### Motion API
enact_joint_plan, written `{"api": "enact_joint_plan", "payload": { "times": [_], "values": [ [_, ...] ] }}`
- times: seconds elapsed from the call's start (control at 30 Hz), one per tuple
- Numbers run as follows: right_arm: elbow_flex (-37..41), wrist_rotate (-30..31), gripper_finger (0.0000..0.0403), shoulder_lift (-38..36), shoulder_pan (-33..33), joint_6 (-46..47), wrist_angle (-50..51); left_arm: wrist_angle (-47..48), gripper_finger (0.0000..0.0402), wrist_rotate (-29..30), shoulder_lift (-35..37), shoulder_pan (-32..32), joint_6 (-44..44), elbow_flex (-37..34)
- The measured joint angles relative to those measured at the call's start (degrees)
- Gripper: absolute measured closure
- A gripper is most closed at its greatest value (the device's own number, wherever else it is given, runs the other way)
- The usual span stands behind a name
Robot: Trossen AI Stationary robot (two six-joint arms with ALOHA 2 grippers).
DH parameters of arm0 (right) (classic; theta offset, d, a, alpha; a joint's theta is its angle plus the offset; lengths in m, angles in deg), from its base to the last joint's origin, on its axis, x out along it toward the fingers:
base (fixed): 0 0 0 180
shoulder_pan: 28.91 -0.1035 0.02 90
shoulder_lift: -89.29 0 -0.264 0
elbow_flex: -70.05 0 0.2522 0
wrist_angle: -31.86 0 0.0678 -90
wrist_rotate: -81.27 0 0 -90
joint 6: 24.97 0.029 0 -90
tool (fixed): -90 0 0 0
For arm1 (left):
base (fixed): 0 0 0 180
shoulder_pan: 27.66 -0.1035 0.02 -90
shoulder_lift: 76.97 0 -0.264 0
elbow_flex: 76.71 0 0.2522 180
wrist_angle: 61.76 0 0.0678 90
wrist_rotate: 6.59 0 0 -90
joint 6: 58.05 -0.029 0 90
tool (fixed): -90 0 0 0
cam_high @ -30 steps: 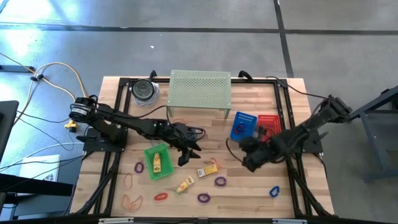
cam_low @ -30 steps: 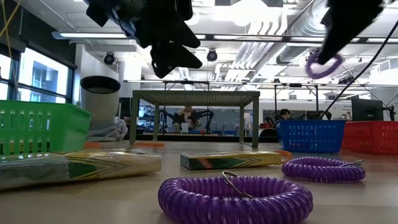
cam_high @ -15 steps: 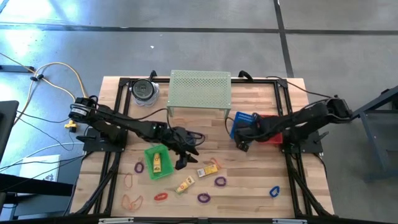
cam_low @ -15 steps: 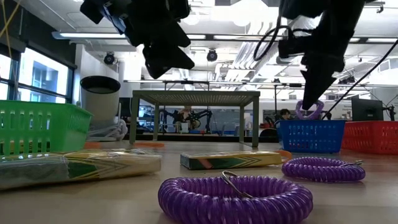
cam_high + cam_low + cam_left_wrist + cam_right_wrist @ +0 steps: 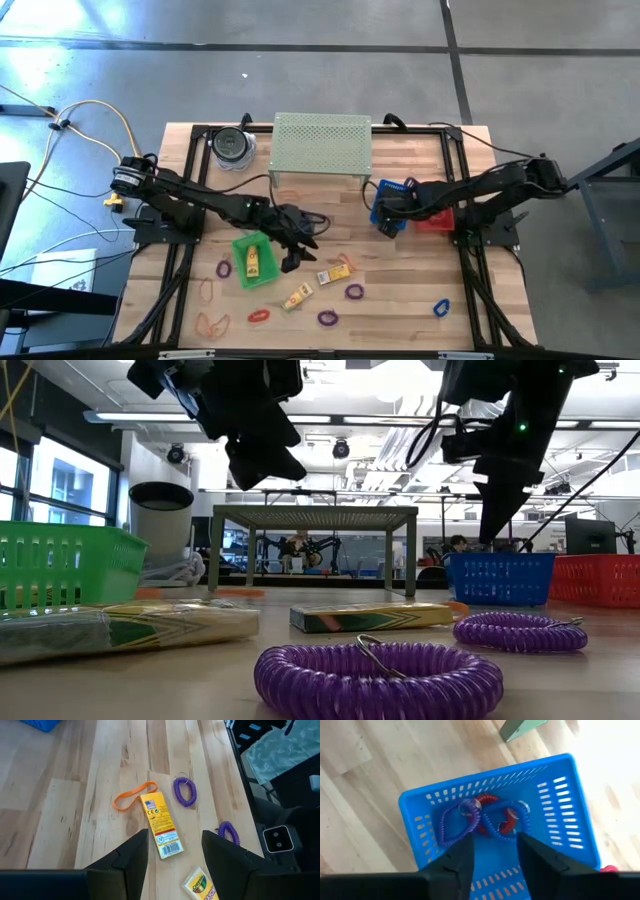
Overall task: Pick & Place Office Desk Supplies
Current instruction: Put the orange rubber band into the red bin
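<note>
My left gripper hangs open above a yellow crayon packet that lies flat on the table beside an orange loop and a purple coil loop. It touches nothing. My right gripper stands open over the blue basket, with nothing between its fingers. A purple coil loop, a blue one and a red one lie on the basket's floor. More loops and a second packet are scattered near the table's front edge.
A green basket with a yellow packet in it sits by the left arm. A red basket stands right of the blue one. The pale-green perforated shelf stands at the far middle, with a round container left of it.
My right gripper has carried a purple coil loop from the table's middle toward the far edge, sunk over the blue basket and opened. The loop has dropped from its fingers into the basket.
</note>
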Motion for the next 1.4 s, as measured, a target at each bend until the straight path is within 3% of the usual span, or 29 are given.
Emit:
{"api": "enact_joint_plan", "payload": {
  "times": [0.23,0.47,0.57,0.83,1.13,1.3,1.4],
  "values": [
    [-0.37,-0.41,0.0244,-2.97,-0.15,-1.42,0.06,3.66,0.0222,0.85,2.83,-1.71,-1.36,0.00],
    [-0.50,-5.52,0.0263,-9.70,-2.14,-1.50,-1.98,12.93,0.0222,15.83,4.80,-4.84,-19.01,0.04],
    [-0.50,-7.18,0.0268,-11.47,-4.13,-1.51,-5.20,14.22,0.0222,19.37,3.23,-6.26,-22.71,-0.05],
    [-0.46,-7.13,0.0270,-11.51,-10.46,-1.53,-12.74,14.93,0.0222,24.93,-2.45,-10.46,-10.74,-0.22],
    [-0.44,-6.62,0.0270,-10.58,-16.59,-1.96,-19.88,16.52,0.0222,36.37,-6.66,-10.32,9.49,-0.21],
    [-0.44,-4.78,0.0270,-10.58,-18.71,-2.76,-21.28,18.55,0.0222,36.72,-7.41,-11.30,21.25,-0.17],
    [-0.44,-4.71,0.0270,-10.58,-19.53,-3.04,-21.53,18.40,0.0222,36.93,-7.90,-11.79,23.57,-0.19]
  ]
}}
